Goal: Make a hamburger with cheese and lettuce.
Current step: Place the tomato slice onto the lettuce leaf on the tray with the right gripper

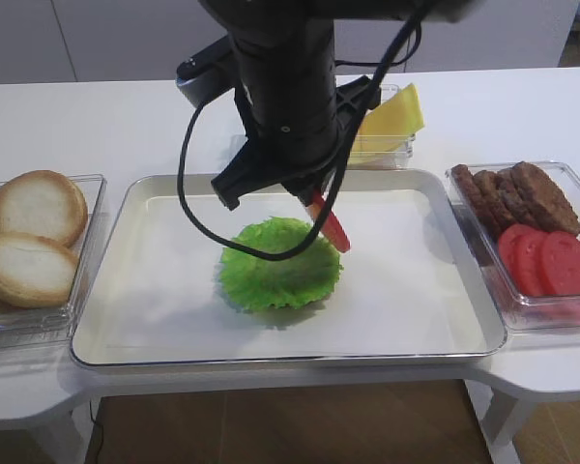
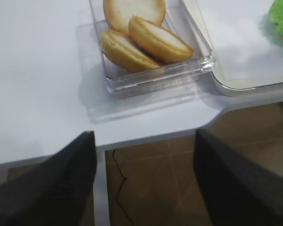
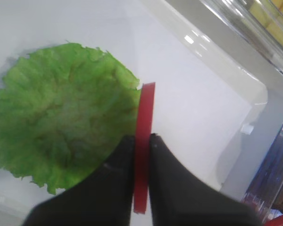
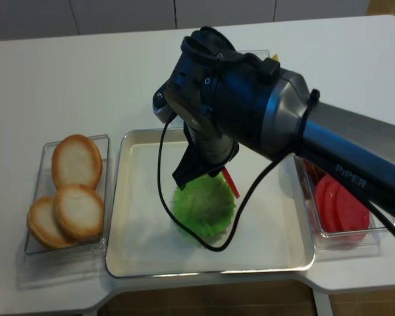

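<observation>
The right end effector (image 3: 141,141) is clamped on a tomato slice (image 3: 144,141) held edge-on beside the lettuce (image 3: 61,127); next it should centre over the leaf and release. The left end effector (image 2: 141,141) hangs open, empty.

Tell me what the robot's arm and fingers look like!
The right arm is a fat, shiny round tube, black fading to dark grey, with the word PIPER in pale letters. A thin black cable loops down from it. The right gripper has two smooth black fingers. The left gripper has matching dark, flat fingers.
</observation>
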